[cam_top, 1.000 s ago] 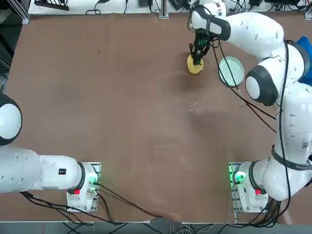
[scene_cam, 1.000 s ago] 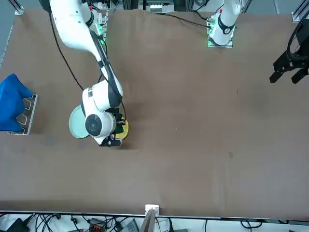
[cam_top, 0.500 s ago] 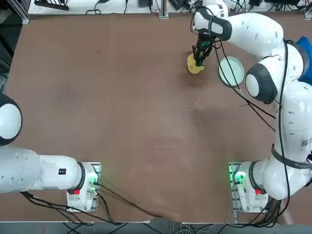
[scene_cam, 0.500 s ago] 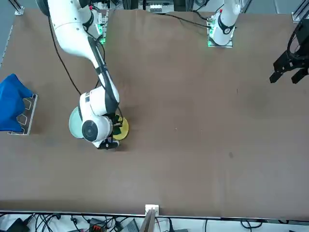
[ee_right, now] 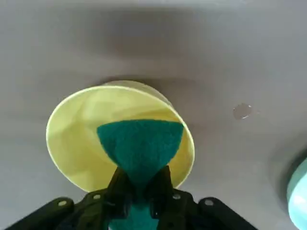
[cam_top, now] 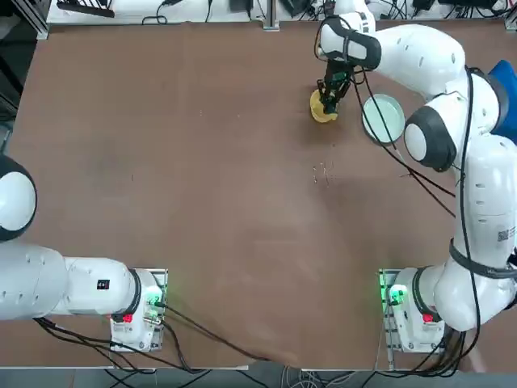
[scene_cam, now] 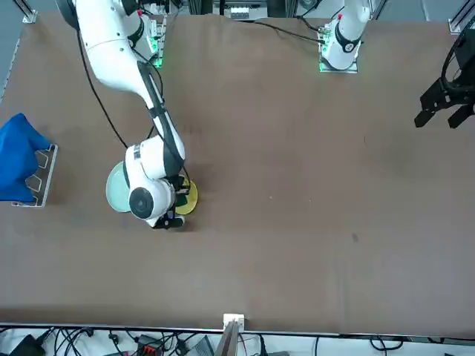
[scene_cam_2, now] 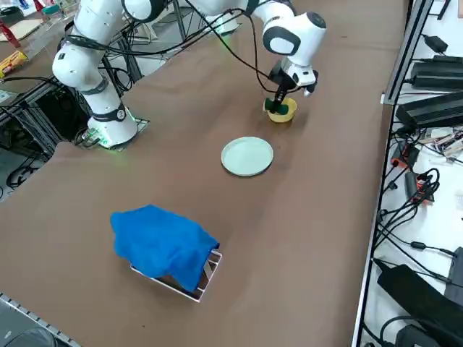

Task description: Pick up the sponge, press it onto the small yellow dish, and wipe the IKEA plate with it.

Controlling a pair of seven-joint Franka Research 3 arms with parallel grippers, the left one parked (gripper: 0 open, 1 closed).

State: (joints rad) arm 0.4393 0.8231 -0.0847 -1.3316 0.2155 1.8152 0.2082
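The sponge (ee_right: pixel 140 146) is pinched between the fingers of the right gripper (ee_right: pixel 139 191) and is now pushed a little further down into the small yellow dish (ee_right: pixel 79 139) than a second ago. The pressing step appears under way; the IKEA plate (cam_top: pixel 383 116), just beside the dish, is not yet wiped.
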